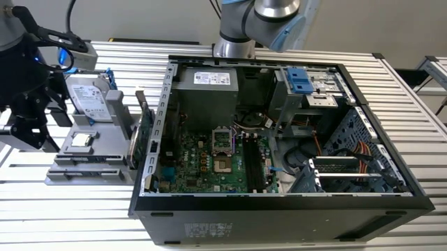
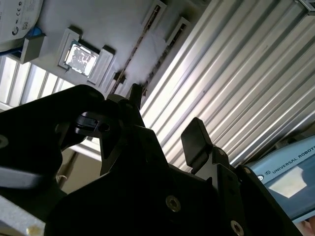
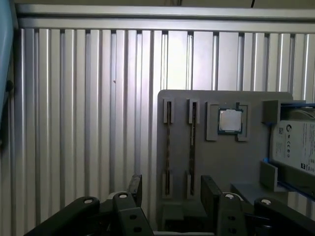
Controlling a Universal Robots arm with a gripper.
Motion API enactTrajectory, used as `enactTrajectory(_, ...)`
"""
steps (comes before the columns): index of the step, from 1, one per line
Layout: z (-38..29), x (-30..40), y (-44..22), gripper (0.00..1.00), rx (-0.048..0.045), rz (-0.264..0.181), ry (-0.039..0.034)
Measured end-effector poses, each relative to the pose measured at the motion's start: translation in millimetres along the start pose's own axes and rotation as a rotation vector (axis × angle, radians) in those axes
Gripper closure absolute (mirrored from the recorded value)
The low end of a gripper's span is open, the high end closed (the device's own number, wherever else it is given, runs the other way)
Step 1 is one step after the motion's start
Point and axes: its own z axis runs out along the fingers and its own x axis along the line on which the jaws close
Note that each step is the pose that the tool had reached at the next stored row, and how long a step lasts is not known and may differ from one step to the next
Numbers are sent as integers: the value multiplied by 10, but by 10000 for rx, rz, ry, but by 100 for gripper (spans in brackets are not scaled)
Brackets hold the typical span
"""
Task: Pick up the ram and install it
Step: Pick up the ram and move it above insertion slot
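Two ram sticks stand on edge in the slots of a grey holder [image 3: 246,167]; in the first wrist view they are thin dark strips, one ram stick [image 3: 192,147] beside the other [image 3: 168,147]. The exterior view shows the ram [image 1: 148,130] at the front of the holder. My black gripper [image 3: 172,196] is open, with nothing between its fingers. It hovers off the holder's edge on the ram side, apart from the ram. It hangs at the exterior view's far left as the gripper [image 1: 31,133]. In the second wrist view the gripper [image 2: 165,120] stands over the ribbed table.
A small square silver chip [image 3: 230,120] and a large silver drive [image 1: 91,97] sit on the holder. The open computer case [image 1: 279,204] fills the middle of the ribbed metal table [image 1: 63,209], with long black memory slots [image 1: 253,164] on its green motherboard.
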Motion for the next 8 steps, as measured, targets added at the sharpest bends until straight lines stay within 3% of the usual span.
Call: enactTrajectory(8,53,-22,6,0,-1,21,2)
